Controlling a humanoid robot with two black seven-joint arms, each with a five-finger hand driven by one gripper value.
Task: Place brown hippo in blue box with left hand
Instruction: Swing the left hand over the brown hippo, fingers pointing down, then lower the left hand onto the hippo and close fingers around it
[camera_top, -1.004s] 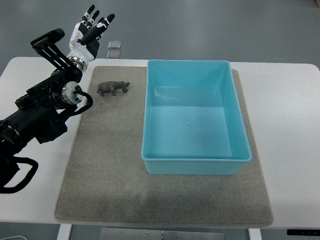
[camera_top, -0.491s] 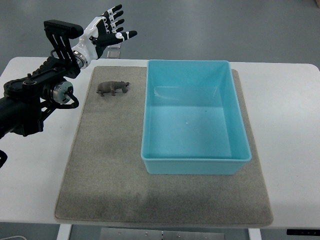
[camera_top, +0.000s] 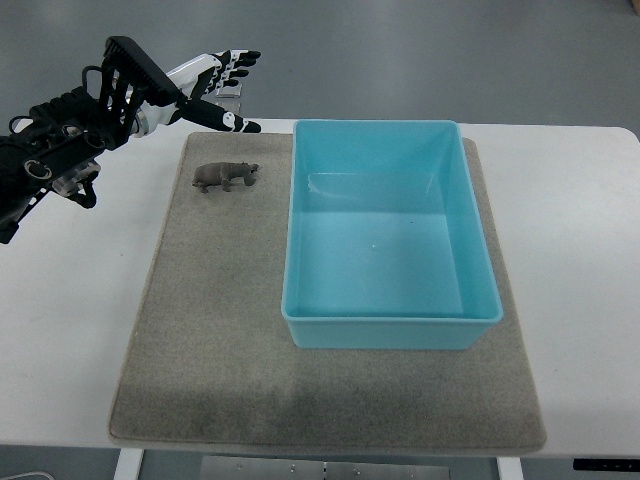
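Surface: we see a white table (camera_top: 580, 250) against a grey floor, with a grey felt mat (camera_top: 210, 340) spread over most of its middle.

Container: the blue box (camera_top: 390, 330) sits on the mat's right half, open side up, and we see nothing inside it.

Task object: the brown hippo (camera_top: 226, 176) stands on the mat near its far left corner, just beside the box's left wall but not touching it.

Hippo axis: we read its long axis as running left to right across the picture, with the head apparently toward the box.

Left hand: the left hand (camera_top: 212, 85) hangs past the mat's far edge, fingers spread and extended, holding nothing; one dark fingertip points toward the box's far left corner.

Key relation: the hippo lies nearer the robot than the hand, almost straight below it in the picture, near but apart.

Nearer arm: only the left arm is in view, entering from the left edge, so we judge the reach to be a short one.

Next move: we think the hand must come down toward the hippo and close across its narrow body.

Background: two small grey objects (camera_top: 232, 98) lie by the table's far edge, partly hidden behind the hand.
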